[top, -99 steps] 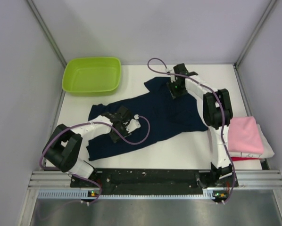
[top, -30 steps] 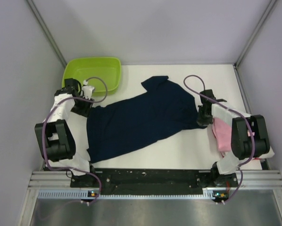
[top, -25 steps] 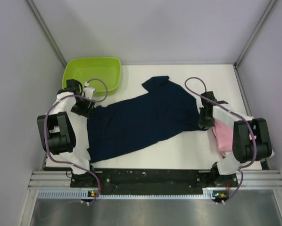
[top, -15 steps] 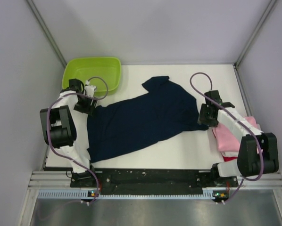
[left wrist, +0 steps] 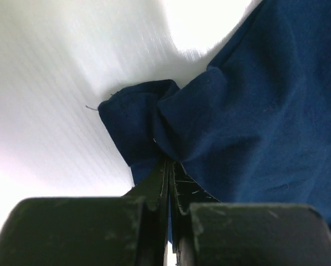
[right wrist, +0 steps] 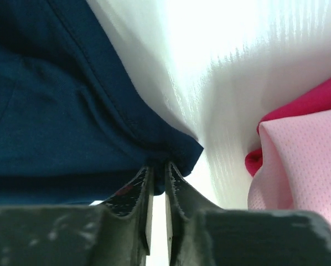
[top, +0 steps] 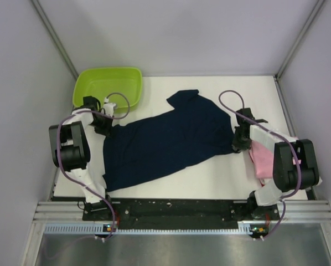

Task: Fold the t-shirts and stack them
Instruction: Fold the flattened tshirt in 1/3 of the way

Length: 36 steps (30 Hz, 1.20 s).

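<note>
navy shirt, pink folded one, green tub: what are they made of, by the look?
Navy t-shirt: soft matte knit, probably cotton jersey; it bunches and shows a stitched hem.
Pink t-shirt: cloth with a dotted mesh texture, possibly synthetic.
Green tub: rigid plastic, slightly glossy, with a smooth moulded rim.
</note>
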### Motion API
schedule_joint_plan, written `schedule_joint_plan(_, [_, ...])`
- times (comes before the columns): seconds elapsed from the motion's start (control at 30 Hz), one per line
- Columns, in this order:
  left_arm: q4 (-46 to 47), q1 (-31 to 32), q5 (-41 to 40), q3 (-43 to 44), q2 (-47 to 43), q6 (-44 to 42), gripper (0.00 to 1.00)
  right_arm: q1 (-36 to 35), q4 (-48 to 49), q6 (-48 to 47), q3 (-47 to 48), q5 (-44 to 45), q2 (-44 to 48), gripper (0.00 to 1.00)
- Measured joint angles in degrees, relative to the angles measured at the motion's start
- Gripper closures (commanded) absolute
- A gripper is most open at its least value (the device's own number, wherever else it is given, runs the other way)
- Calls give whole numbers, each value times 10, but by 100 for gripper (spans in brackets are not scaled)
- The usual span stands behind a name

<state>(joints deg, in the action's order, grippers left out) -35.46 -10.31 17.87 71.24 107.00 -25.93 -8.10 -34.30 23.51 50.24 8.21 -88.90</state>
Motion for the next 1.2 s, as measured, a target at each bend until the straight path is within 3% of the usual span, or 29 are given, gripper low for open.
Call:
schedule_joint_plan(0.03, [4, 0, 3, -6, 0, -1, 100, 0, 3, 1, 0, -1, 0, 100])
schedule_joint_plan(0.5, [14, -57, -75, -125, -113, -24, 100, 0, -5, 14, -63, -11, 97, 100])
schedule_joint_plan(0.6, [3, -56, -87, -132, -139, -40, 63, 0, -22, 19, -79, -12, 129, 99])
schedule_joint_plan(0.67, [-3, -56, -87, -132, -146, -52, 52, 0, -38, 22, -87, -13, 148, 72])
schedule_joint_plan(0.8, [-33, -56, -83, -123, -149, -73, 50, 0, -75, 15, -80, -28, 168, 50])
schedule_joint_plan(0.87, [-50, -56, -82, -108, -149, -87, 49, -1, -98, 3, -49, -44, 169, 41])
schedule_joint_plan(1.0, [-75, -57, -78, -58, -149, -122, 48, -5, -104, -47, 102, -89, 133, 38])
schedule_joint_plan(1.2, [-91, -57, -42, 1, -148, -210, 45, -14, -25, -120, 436, -187, -87, 36])
